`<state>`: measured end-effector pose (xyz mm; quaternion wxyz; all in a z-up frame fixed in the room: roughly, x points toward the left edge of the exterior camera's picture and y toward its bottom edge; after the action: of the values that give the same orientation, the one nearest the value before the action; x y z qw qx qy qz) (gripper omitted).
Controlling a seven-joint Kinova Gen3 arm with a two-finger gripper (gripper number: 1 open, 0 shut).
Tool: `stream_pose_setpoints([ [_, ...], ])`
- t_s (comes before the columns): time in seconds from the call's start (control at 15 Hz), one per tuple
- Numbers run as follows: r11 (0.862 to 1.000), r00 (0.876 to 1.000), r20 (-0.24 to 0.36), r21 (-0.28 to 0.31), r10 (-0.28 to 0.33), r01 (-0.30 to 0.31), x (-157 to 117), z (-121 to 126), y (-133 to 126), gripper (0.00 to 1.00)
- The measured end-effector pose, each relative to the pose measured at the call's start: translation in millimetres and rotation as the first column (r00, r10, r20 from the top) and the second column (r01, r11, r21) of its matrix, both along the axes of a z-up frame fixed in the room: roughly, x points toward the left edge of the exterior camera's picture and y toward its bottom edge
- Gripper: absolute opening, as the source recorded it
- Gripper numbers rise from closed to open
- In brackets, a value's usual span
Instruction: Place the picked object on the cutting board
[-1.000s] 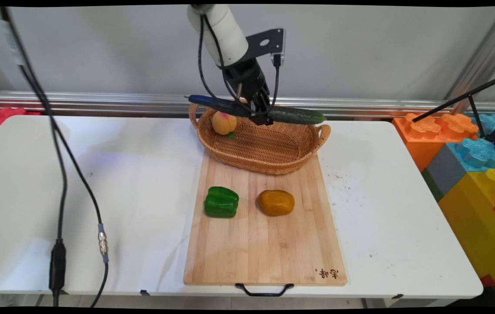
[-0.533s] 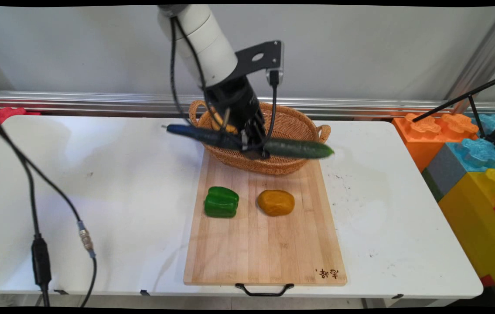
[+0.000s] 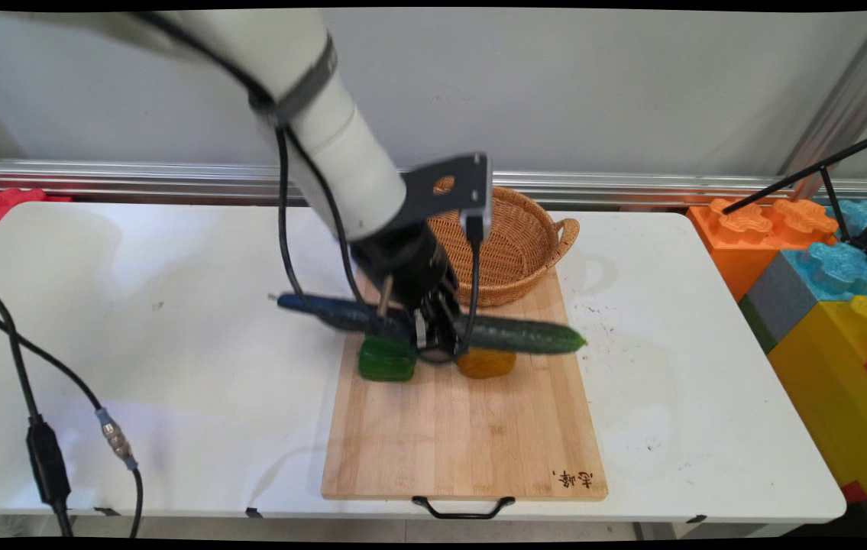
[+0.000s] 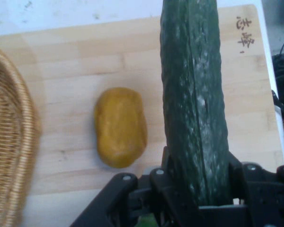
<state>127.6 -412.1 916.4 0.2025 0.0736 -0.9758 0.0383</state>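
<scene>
Since a second ago the gripper (image 3: 439,345) has carried the cucumber (image 3: 521,334) from above the wicker basket (image 3: 525,252) forward over the cutting board (image 3: 464,435).

Main view: white table (image 3: 173,321), grey wall, toy blocks (image 3: 823,260) at right. We see the cucumber clamped crosswise above green pepper (image 3: 386,363) and potato (image 3: 488,365). The basket's inside is partly hidden.

Hand view: gripper (image 4: 206,194) closed on the cucumber (image 4: 194,94); potato (image 4: 120,126) between it and basket (image 4: 9,142).
</scene>
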Motion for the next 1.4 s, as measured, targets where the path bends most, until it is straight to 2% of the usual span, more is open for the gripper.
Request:
stream_pose_setpoints([
  [0.27, 0.999, 0.999, 0.005, 0.032, 0.034, -0.034, -4.1, -45.5, 11.3, 0.00],
  [0.6, 0.995, 0.998, -0.008, 0.074, 0.069, -0.068, -15.3, -100.3, 13.1, 0.00],
  [0.8, 0.993, 0.997, -0.022, 0.085, 0.080, -0.077, -22.3, -124.5, 12.2, 0.00],
  [1.07, 0.993, 0.996, -0.036, 0.085, 0.086, -0.082, -27.0, -139.2, 10.7, 0.00],
  [1.13, 0.993, 0.995, -0.040, 0.084, 0.086, -0.083, -28.0, -141.6, 10.4, 1.00],
  [1.4, 0.993, 0.994, -0.056, 0.076, 0.089, -0.085, -30.4, -144.6, 9.3, 1.00],
])
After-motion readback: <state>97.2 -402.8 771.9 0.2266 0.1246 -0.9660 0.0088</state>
